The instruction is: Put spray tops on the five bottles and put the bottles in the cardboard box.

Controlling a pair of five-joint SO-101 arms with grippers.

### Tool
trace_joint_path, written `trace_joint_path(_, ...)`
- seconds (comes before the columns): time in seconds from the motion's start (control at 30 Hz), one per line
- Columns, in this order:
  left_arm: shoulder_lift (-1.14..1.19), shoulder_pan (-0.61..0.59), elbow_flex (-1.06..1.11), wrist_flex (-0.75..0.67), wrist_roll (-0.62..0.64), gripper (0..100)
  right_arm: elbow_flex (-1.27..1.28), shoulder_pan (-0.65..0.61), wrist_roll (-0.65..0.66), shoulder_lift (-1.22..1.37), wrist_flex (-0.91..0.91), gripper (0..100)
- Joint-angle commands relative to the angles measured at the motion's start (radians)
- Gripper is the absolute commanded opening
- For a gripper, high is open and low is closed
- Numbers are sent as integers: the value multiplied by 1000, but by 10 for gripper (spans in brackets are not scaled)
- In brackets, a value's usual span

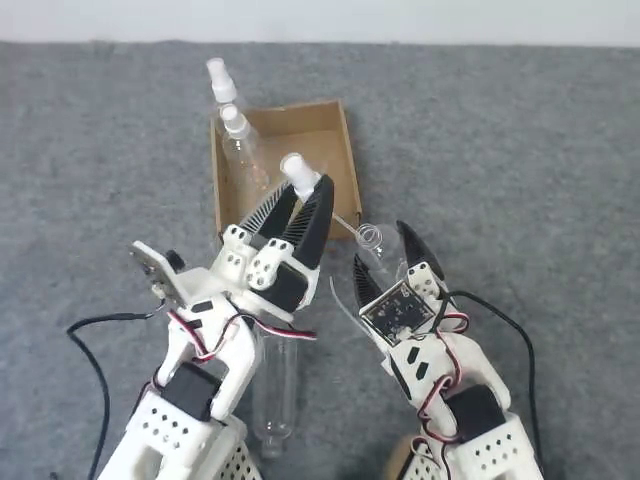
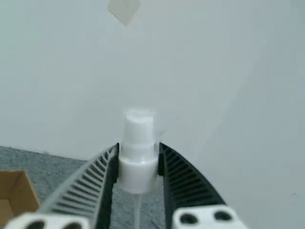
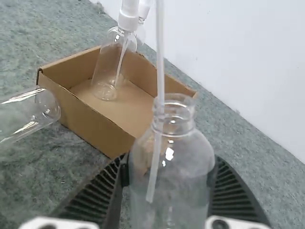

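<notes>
Nearest you, a spare bottle lies flat on the table beneath the left arm, at 6 o'clock from its gripper.

Next out, your right gripper is pinching the open bottle around its body, with the mouth facing roughly 11 o'clock in the high view. The dip tube runs down through that mouth into the bottle.

Your left gripper is pressed together on the collar of the spray top. The top sits at about 10 o'clock from the bottle mouth, apart from it, so only the tube bridges the two.

Watch that tube. It is thin, and if you bring the top down off the bottle's axis it will likely bow or kink, and the collar may catch the rim crooked. The clear bottle also looks slick, so twisting the top could spin it in the right jaws.

Farthest, at 12 o'clock, the cardboard box holds a capped bottle. Your left fingers hang over its near wall, so a low swing could shove the box.
</notes>
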Motion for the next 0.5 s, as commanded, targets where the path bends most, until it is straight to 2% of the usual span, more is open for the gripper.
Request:
trace_joint_path(0.0, -12, 9, -13, -2, -14, 12, 25, -1, 3, -21, 4, 180)
trace_joint_path(0.3, -6, 26, -12, 3, -18, 12, 25, -1, 3, -21, 2, 180)
trace_joint_path(0.47, -12, 72, 16, -5, -126, 12, 25, -1, 3, -16, 4, 180)
